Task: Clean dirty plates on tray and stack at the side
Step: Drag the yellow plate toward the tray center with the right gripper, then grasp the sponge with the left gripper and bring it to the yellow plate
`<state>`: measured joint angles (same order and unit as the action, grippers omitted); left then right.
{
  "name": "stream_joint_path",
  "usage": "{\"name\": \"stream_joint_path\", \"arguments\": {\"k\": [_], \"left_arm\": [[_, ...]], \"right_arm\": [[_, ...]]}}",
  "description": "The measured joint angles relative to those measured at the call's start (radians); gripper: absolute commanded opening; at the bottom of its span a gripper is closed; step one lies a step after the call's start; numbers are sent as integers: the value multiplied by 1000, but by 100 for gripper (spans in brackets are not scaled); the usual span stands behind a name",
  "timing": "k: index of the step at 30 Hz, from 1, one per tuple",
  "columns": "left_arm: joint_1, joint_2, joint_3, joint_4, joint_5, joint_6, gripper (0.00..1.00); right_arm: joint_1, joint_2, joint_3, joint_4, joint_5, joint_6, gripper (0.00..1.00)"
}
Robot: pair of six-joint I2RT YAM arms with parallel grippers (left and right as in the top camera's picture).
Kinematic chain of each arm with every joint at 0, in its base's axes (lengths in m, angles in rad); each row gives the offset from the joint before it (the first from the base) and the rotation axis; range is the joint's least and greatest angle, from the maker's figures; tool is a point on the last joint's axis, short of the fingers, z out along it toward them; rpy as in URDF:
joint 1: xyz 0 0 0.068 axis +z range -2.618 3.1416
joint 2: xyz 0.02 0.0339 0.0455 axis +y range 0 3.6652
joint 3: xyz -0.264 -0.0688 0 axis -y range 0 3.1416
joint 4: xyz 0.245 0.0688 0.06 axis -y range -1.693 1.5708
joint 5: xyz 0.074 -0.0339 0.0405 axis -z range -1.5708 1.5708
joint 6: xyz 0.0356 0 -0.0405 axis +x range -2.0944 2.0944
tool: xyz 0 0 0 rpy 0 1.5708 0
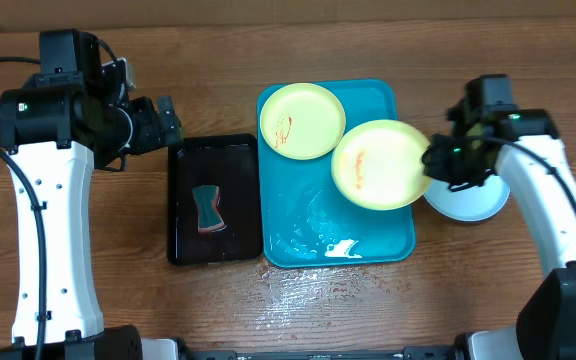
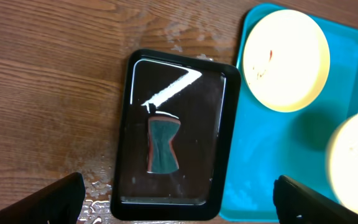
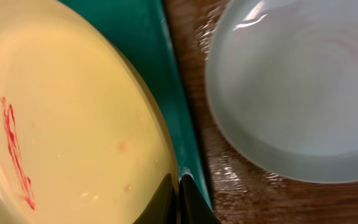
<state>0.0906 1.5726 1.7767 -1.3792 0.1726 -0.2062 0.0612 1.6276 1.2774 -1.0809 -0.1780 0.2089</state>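
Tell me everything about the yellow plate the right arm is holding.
The yellow plate is round, shallow and plastic-looking, pale yellow-green, with a red-orange smear left of its centre. The right gripper pinches its right rim. It overhangs the right edge of the turquoise tray, seemingly lifted; whether it touches the tray I cannot tell. A pale teal plate lies just beyond it.

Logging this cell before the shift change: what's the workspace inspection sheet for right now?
Surface: wooden table, wet patches by the tray front.
Job's things: turquoise tray; smeared yellow plate in it; second smeared yellow plate gripped at rim; teal plate on table.
Also for the job: black tray holding sponge.
End effectors: left end effector open, empty; right end effector shut on second plate.
Cables: black cables along both arms.
Surroundings: nothing seen.
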Motion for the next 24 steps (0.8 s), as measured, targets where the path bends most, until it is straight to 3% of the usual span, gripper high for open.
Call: {"name": "stream_joint_path", "arguments": {"k": [7,12,13,14,15,19,24], "left_arm": [[-37,0,0,-2,10,5,97],[-41,0,0,-30,14,8,97],[-45,0,0,-38,14,8,96],[-45,0,0,-43,14,9,96],[-48,0,0,-49,14,9,95],[-52,0,-22,-53,14,7,93],[-59,0,-187,26,13,-13,82]], "right_arm": [[222,5,-286,320,11,12,4],[262,11,-397,463,89,90,4],[259,11,-397,471,95,100,16],[256,11,-397,480,100,108,36],[253,11,-394,475,105,116,45],[248,11,-367,388,109,89,49],[248,-5,-273,259,118,79,47]]}}
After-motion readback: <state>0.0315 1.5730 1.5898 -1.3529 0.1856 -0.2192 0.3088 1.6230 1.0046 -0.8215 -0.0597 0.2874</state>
